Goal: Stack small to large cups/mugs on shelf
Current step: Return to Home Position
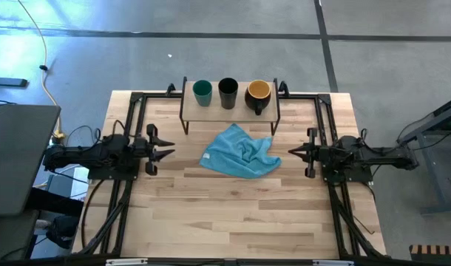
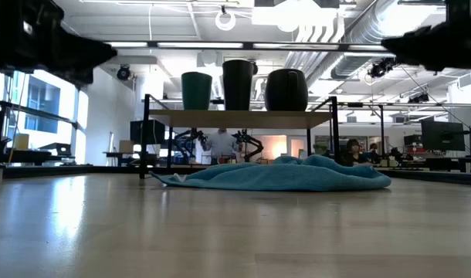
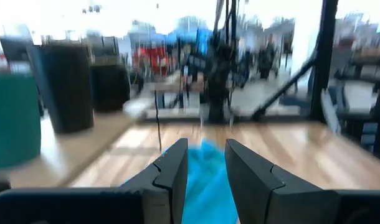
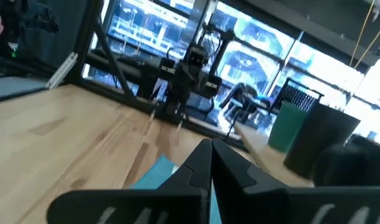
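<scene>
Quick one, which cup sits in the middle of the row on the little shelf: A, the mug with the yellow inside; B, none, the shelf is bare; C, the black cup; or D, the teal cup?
C: in the high view the black cup stands on the shelf between the teal cup and the mug with the yellow inside.

Crumpled blue cloth (image 1: 239, 152) on wooden tabletop (image 1: 233, 214), people beyond
</scene>
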Action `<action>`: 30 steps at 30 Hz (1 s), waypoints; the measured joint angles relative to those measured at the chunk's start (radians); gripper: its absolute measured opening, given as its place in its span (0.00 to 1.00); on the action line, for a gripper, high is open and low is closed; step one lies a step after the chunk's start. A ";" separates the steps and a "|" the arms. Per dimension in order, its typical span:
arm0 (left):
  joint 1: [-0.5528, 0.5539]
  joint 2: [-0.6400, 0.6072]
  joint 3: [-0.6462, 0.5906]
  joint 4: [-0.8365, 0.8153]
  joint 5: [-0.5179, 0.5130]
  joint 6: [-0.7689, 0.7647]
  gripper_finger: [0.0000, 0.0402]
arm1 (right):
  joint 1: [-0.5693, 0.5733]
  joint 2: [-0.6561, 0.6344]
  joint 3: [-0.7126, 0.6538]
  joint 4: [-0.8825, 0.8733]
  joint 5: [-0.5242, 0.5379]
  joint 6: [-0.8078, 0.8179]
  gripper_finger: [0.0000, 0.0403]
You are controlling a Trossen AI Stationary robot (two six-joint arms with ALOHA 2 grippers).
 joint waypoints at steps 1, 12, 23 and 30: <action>0.000 0.000 0.000 0.036 0.004 0.000 0.24 | 0.000 -0.003 0.011 -0.005 -0.006 -0.005 0.00; 0.000 0.000 0.001 0.209 -0.068 0.006 0.24 | 0.000 -0.003 0.147 -0.281 -0.122 -0.003 0.00; 0.000 0.000 0.001 0.114 0.015 0.005 0.24 | 0.000 -0.003 0.144 -0.268 -0.059 0.044 0.00; 0.000 0.000 0.001 0.101 0.015 0.006 0.24 | 0.000 -0.003 0.144 -0.332 -0.005 0.159 0.00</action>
